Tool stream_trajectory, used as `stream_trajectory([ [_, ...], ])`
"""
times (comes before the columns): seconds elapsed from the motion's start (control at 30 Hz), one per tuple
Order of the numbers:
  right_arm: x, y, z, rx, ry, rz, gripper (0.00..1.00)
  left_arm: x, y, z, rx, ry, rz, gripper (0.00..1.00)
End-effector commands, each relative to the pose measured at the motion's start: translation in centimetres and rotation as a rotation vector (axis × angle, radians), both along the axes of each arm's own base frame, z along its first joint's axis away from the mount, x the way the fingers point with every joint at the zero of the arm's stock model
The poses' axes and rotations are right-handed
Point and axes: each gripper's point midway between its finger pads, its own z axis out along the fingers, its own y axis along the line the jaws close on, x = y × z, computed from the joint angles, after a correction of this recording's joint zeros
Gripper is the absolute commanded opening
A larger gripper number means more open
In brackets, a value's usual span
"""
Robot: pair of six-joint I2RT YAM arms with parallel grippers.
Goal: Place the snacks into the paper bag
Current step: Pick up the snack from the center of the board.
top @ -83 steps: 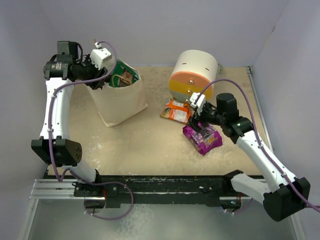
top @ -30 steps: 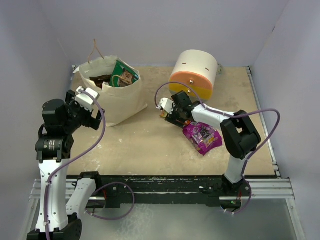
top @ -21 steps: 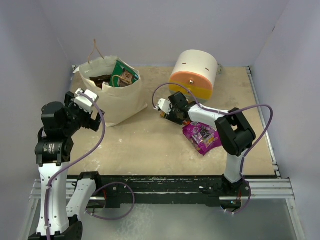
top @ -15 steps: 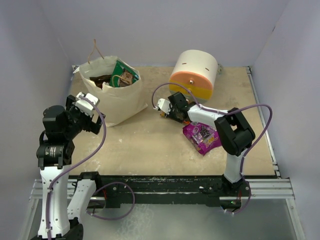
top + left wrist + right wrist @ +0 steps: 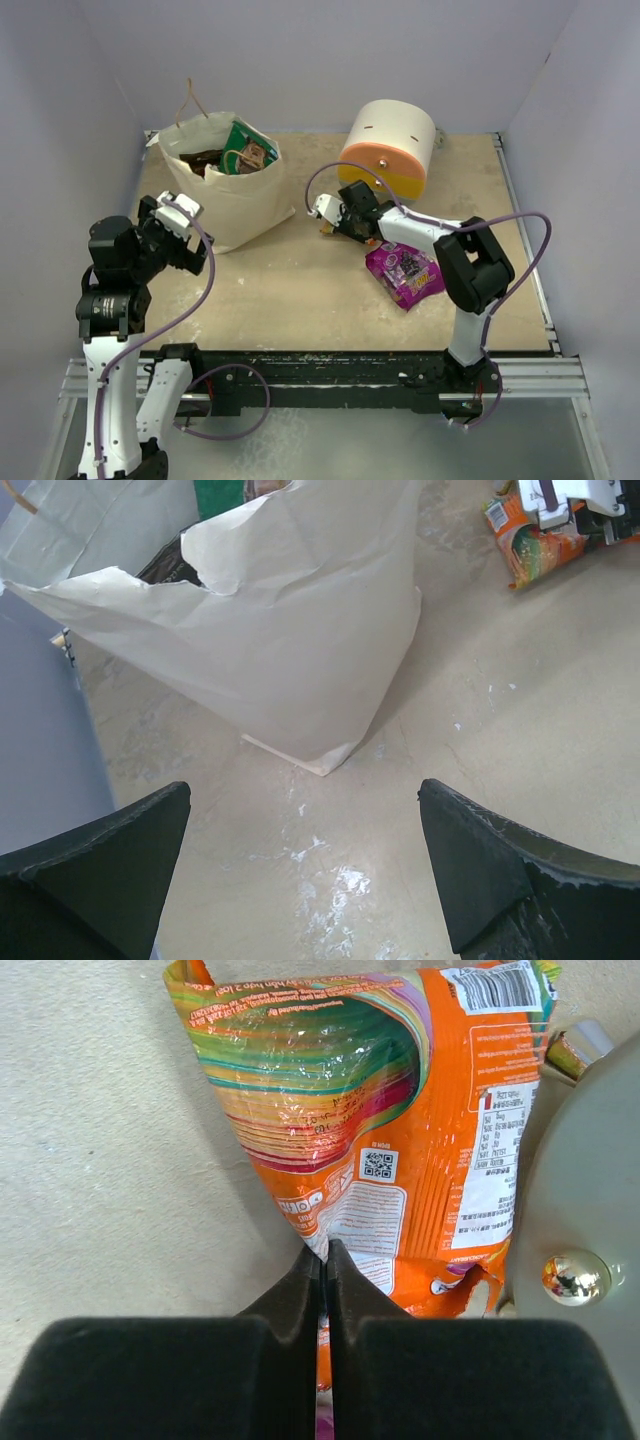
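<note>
Clearly the right gripper is working on the orange packet: its jaws are pressed almost flat together on the packet's near edge, with a sliver of orange film showing between them. Taking the thin crimped seam makes sense, since the packet lies flat on the table and offers nothing else to pinch. The packet sits just beside the drawer unit, whose rounded wall and shiny knob fill the right of the wrist view, so the arm comes in from the open side instead of from over the unit. The packet does not look lifted yet.

The left gripper hangs high in front of the bag with its jaws spread wide and nothing between them. I judge it is parked there, out of the path between packet and bag mouth, and near enough to steady the bag if needed.

The bag stands at the back left, its mouth open upward, with a green packet and a brown one showing inside. A purple packet lies on the table near the right arm, not yet bagged. The next move likely calls for a lift and a carry leftward to the bag, and a seam grip may let the packet swing.
</note>
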Motion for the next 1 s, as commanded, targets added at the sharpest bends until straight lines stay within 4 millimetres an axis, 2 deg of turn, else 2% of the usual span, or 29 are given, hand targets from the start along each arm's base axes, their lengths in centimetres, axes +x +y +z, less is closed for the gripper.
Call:
stream_trajectory([
  [0.0, -1.2, 1.2, 2.5, 0.08, 0.042, 0.025, 0.0, -0.4, -1.3, 0.1, -0.022, -0.008, -0.077, 0.99],
  [0.2, -1.9, 2.3, 5.9, 0.153, 0.041, 0.068, 0.0, -1.0, -2.6, -1.0, -0.051, 0.041, -0.157, 0.99],
  [0.37, -2.6, 3.9, 9.8, 0.249, 0.031, 0.127, 0.0, -1.5, -3.7, -2.2, -0.054, 0.099, -0.242, 0.99],
  [0.6, -6.3, 6.1, 14.6, 0.409, 0.112, 0.263, 0.0, -2.1, -4.8, -3.2, -0.016, 0.13, -0.376, 1.0],
  [0.87, -11.3, 8.7, 20.2, 0.623, 0.22, 0.451, 0.0, -2.6, -6.7, -3.7, -0.004, 0.141, -0.582, 0.92],
  [0.97, -13.1, 9.9, 21.5, 0.676, 0.283, 0.524, 0.0, -2.5, -7.6, -3.4, -0.022, 0.125, -0.651, 0.89],
])
